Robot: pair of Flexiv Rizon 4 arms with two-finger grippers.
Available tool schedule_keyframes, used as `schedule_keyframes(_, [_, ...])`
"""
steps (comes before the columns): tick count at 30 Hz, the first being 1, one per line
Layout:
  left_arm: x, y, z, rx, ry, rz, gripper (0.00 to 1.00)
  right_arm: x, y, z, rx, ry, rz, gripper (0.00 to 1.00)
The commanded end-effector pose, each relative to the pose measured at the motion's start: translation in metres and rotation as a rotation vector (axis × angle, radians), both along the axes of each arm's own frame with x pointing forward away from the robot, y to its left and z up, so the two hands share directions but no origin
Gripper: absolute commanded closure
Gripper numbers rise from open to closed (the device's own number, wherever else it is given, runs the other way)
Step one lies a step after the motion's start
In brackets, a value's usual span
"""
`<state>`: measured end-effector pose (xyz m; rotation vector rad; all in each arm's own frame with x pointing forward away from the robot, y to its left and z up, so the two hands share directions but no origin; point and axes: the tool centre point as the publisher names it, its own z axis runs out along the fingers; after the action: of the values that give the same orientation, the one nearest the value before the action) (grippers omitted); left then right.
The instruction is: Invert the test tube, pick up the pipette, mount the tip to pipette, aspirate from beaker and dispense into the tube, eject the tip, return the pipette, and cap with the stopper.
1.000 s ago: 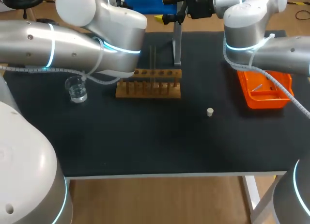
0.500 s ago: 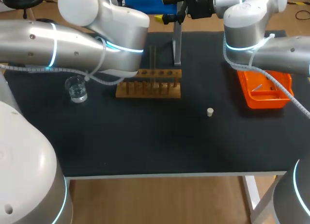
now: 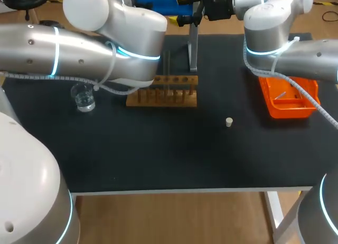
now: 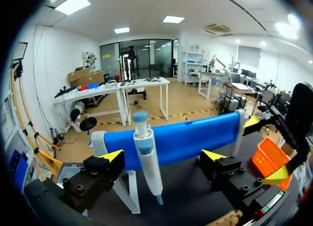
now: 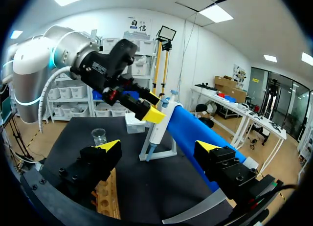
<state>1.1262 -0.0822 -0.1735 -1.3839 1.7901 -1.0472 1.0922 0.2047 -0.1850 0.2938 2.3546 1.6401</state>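
Two end effectors: both released, neither holding anything.
Left end effector [image 4: 164, 156]: the fingers are spread wide just behind the rack [image 3: 163, 93], facing away from it. The pipette [image 4: 146, 160] shows ahead in the gap between them, no longer held. It looks to have just let go of the pipette and to be drawing away from it.
Right end effector [image 5: 159, 146]: the fingers stand apart around empty air. It is held high behind the rack and to its right, pointing across at the stand [image 3: 193, 43], probably parked there to leave the left arm room.
Pipette: hangs upright on the stand behind the rack, nozzle down, so a sideways grasp can lift it off. No tip seems fitted.
Test tube [image 3: 166, 69]: a thin dark upright standing in the rack. Which end is up cannot be told.
Beaker [image 3: 83, 96]: left of the rack and apart from it, holding clear liquid.
Stopper [image 3: 228, 122]: on the counter [image 3: 158, 149] in front of the rack, to its right, kept aside for the last step.
Orange tray [image 3: 288, 99]: right of the rack, well apart, likely for the tips.
Step in hand: returning the pipette, by my reading.
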Motion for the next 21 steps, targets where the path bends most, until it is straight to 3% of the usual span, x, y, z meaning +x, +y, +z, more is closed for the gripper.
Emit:
schedule_keyframes(1, [-0.029,0.006,0.015,-0.023,-0.030,-0.051,0.00,0.001,-0.001,0.001,-0.003,0.004,0.004,0.00])
schedule_keyframes(14, [-0.107,-0.005,0.038,-0.093,-0.138,-0.387,0.00,0.001,-0.001,0.001,-0.003,0.004,0.004,0.00])
schedule_keyframes(21, [-0.133,-0.017,0.039,-0.105,-0.189,-0.582,0.00,0.001,-0.001,0.001,-0.003,0.004,0.004,0.00])
